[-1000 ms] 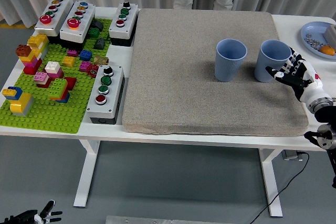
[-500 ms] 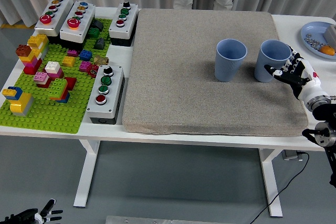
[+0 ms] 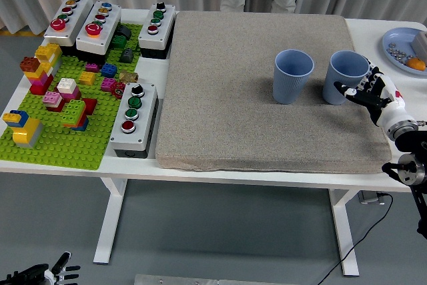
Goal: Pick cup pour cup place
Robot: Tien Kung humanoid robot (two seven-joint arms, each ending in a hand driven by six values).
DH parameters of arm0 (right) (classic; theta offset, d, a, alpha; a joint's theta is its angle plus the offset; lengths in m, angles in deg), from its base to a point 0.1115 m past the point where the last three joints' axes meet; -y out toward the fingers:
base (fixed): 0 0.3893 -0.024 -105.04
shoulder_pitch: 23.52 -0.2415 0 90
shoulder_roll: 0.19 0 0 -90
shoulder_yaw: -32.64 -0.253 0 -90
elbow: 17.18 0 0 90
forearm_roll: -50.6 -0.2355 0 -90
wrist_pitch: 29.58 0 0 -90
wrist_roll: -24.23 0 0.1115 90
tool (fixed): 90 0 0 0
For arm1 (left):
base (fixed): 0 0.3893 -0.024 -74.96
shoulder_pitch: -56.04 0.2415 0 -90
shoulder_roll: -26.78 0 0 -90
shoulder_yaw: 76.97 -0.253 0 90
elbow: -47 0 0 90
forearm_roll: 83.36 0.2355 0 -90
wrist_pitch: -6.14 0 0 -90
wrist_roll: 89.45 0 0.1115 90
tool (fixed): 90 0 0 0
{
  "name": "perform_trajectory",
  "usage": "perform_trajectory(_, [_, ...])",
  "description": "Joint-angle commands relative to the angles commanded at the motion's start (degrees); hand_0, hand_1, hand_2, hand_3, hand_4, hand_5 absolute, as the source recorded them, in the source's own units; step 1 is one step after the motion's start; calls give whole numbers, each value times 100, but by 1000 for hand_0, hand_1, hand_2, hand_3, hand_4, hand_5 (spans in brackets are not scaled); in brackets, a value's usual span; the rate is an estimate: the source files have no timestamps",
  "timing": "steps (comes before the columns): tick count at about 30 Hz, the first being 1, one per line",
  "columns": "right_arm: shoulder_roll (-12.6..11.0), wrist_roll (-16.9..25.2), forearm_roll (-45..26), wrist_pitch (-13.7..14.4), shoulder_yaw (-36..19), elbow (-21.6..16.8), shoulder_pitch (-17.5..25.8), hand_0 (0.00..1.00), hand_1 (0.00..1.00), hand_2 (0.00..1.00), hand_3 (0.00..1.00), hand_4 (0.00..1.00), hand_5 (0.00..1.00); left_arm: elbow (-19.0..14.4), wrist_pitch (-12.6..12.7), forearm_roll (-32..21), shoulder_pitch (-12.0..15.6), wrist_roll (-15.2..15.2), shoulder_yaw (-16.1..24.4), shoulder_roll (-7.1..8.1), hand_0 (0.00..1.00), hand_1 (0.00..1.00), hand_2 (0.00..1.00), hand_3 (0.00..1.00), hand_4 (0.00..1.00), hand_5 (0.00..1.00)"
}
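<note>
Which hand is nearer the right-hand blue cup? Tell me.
Right. The right hand is against the right cup, fingers open; the left hand hangs far below the table's left end.

Two blue cups (image 3: 293,75) (image 3: 346,75) stand upright, apart.

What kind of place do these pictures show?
Probably a robotics test lab: a white table with push-button control boxes, a green brick baseplate, and a grey mat holding two blue cups.

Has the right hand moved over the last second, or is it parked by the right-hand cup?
Yes, slightly. The right hand has edged in toward the right-hand cup, and its wrist has slid toward the mat's near right corner. Both cups stayed put.
</note>
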Motion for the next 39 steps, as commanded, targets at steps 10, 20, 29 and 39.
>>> perform_trajectory(10, [23,3,4,5,-5,61,4,925,890,998,998,829,237,0,-9,9,1,8,5,-1,714,704,747,638,510,971])
perform_trajectory(20, [36,27,-36,3,-4,122,-14,924,890,993,984,828,235,0,-11,20,-4,8,4,1,715,704,747,638,510,969])
perform_trajectory(29, [69,20,-44,26,35,139,-40,922,885,983,962,826,230,0,-16,21,10,15,-9,6,715,705,746,639,512,970])
perform_trajectory(39, [95,38,-73,31,36,191,-74,923,884,977,954,825,229,0,-17,33,17,18,-10,10,716,704,747,638,511,969])
